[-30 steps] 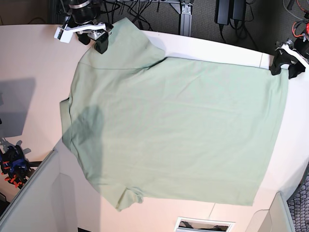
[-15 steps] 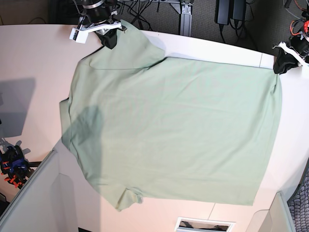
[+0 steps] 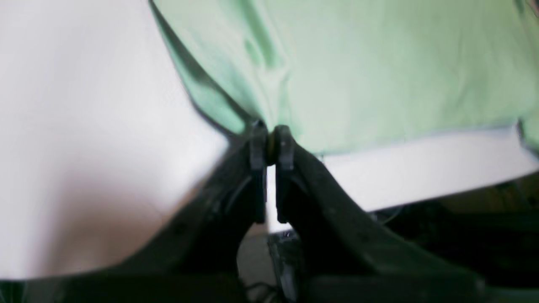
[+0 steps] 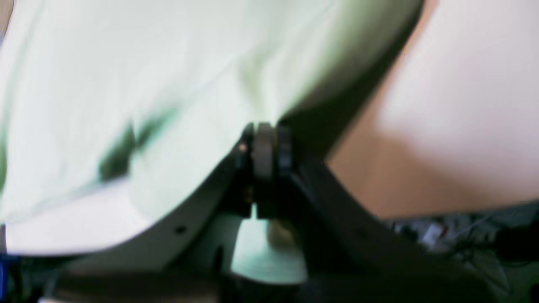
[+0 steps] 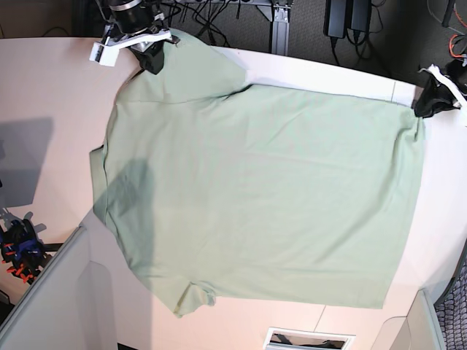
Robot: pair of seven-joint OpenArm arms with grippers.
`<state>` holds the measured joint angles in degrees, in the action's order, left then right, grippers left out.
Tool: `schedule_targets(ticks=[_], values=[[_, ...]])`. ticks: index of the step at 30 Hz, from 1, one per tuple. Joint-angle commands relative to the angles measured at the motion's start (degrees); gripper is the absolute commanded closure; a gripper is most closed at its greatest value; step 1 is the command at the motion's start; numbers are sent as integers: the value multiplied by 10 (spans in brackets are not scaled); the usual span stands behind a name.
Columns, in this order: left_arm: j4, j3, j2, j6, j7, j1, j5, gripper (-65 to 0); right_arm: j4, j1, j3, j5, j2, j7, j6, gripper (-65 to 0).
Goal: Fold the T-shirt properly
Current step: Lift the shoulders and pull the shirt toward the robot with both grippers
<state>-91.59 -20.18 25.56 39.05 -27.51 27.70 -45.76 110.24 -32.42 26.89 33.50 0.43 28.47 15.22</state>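
The pale mint-green T-shirt (image 5: 263,197) lies spread flat on the white table (image 5: 44,87), with one sleeve at the far left and the hem to the right. My right gripper (image 5: 152,60) is at that far sleeve, and in the right wrist view its fingertips (image 4: 263,143) are shut with the T-shirt (image 4: 147,84) pinched between them. At the far right hem corner is my left gripper (image 5: 428,104). The left wrist view shows this gripper (image 3: 269,143) closed on the edge of the T-shirt (image 3: 379,63). Collar and buttons are hidden.
Cables and black boxes (image 5: 343,18) hang beyond the table's far edge. Blue and orange clamps (image 5: 18,251) sit at the lower left beside a grey panel (image 5: 51,292). A white-framed opening (image 5: 306,339) is at the near edge.
Both grippers went from open to shut on the cloth. The right gripper shifted a little along the sleeve, and the far right hem corner is drawn in under the left gripper.
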Motion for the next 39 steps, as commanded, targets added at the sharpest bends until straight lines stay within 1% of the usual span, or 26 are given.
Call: schedule_targets(ticks=[1, 4, 7, 10, 12, 15, 18, 20, 23, 28, 29, 30, 32, 33, 34, 36, 39], values=[[-12, -9, 12, 10, 11, -6, -14, 0, 20, 6, 8, 11, 9, -13, 12, 0], [-14, -6, 22, 10, 11, -33, -14, 0, 26, 45, 12, 12, 25, -14, 16, 0], [-6, -3, 23, 10, 12, -72, -10, 0, 16, 100, 12, 8, 29, -15, 16, 0], [30, -3, 24, 10, 20, -125, 9, 0, -7, 164, 7, -6, 30, -15, 17, 0], [69, -2, 26, 10, 20, -165, 9, 0, -28, 204, -3, -21, 34, -15, 17, 0], [135, 22, 34, 10, 22, -223, 17, 0, -72, 260, -26, -41, 43, -23, 17, 0], [194, 62, 40, 10, 55, -280, 49, 0, -126, 320, -48, -73, 53, -33, 17, 0], [225, 84, 40, 10, 64, -314, 68, 0, -161, 352, -58, -92, 56, -33, 17, 0], [259, 107, 40, 10, 68, -349, 69, 0, -206, 390, -68, -117, 56, -34, 22, 0], [302, 128, 40, 10, 83, -395, 82, 0, -271, 435, -72, -130, 56, -34, 27, 0], [309, 133, 40, 10, 88, -400, 86, -56, -282, 441, -72, -130, 56, -37, 27, 0], [314, 138, 40, 10, 94, -402, 91, -145, -293, 445, -72, -130, 56, -44, 28, -16], [317, 141, 40, 10, 90, -400, 91, -335, -302, 445, -72, -132, 56, -56, 28, -282], [316, 141, 40, 10, 78, -399, 83, -391, -302, 443, -72, -132, 56, -53, 28, -397], [316, 139, 40, 10, 57, -399, 67, -406, -301, 443, -70, -131, 56, -48, 28, -451], [311, 116, 40, 10, 17, -397, 14, -405, -288, 443, -56, -130, 56, -27, 28, -446], [283, 56, 44, 10, -38, -375, -52, -405, -246, 430, -12, -123, 56, 4, 28, -446]])
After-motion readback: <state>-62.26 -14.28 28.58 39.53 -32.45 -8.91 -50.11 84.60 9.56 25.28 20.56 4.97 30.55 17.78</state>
